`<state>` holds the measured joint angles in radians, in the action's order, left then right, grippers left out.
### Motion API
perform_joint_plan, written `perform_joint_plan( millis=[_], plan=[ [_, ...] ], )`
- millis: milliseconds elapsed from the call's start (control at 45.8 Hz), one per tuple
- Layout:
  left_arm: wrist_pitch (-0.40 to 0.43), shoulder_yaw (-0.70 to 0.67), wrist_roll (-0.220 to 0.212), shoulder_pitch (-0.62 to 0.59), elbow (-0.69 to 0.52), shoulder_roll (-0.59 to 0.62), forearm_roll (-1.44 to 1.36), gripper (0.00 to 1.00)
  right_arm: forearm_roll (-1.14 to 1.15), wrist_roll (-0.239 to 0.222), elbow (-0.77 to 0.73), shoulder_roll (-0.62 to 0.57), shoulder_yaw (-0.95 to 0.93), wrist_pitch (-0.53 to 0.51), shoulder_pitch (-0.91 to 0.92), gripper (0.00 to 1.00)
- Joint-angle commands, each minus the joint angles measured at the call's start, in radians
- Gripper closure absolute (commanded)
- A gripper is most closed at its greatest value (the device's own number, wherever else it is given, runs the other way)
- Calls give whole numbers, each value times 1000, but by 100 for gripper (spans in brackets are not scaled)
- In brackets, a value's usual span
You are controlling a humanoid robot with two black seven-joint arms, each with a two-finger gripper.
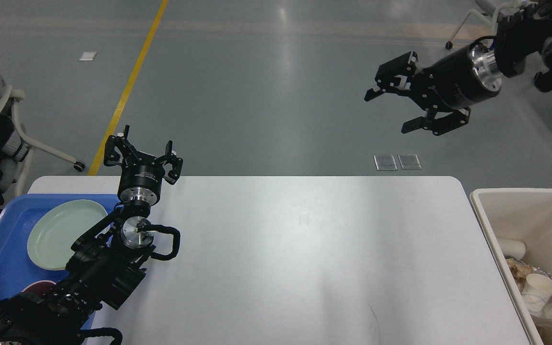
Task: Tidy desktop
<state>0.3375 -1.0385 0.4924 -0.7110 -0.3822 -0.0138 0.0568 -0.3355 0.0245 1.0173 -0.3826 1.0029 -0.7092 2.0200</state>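
- The desktop point(304, 258), a large white tabletop with rounded corners, is seen filling the lower middle of the head view, from the blue tray on the left to the beige bin on the right.
- The left gripper point(143, 152) is held above the far left corner of the desktop, pointing away from the camera; its two fingers are spread apart and nothing is held between them.
- The left arm is seen rising from the lower left edge of the view, passing over the boundary between the tray and the desktop.
- The right gripper point(393, 109) is raised high at the upper right, seen against the grey floor beyond the far edge of the desktop; its fingers are spread wide and nothing is gripped.
- A blue tray point(3, 230) is placed on the left end of the desktop, and a pale green plate point(60, 232) is laid flat in it.
- A dark red round item point(34, 287) is partly shown at the near end of the tray, mostly hidden by the left arm.
- A beige bin point(520, 194) is set just beside the right end of the desktop; a white paper cup point(539, 287), a white tube-like piece point(511, 247) and crumpled clear wrapping are seen inside it.
- A yellow line point(130, 81) is painted on the floor at the upper left.
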Motion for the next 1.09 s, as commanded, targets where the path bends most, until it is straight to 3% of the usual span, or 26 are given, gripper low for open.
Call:
perform_joint_plan(
  millis=[0, 109, 262, 372, 787, 1071],
  plan=[
    [0, 0, 0, 1, 0, 0, 0, 0, -123, 0, -57, 45, -44, 151, -36, 0],
    [0, 0, 0, -1, 0, 0, 0, 0, -169, 0, -130, 71, -139, 341, -136, 0],
    [0, 0, 0, -1, 0, 0, 0, 0, -172, 0, -304, 149, -413, 657, -361, 0],
    [0, 0, 0, -1, -1, 0, 0, 0, -165, 2, -445, 234, -631, 769, -496, 0],
    [0, 0, 0, 1, 0, 0, 0, 0, -155, 3, -822, 447, -1030, 809, -644, 0],
    [0, 0, 0, 1, -1, 0, 0, 0, -157, 8, -830, 450, -1093, 809, -701, 0]
  ],
)
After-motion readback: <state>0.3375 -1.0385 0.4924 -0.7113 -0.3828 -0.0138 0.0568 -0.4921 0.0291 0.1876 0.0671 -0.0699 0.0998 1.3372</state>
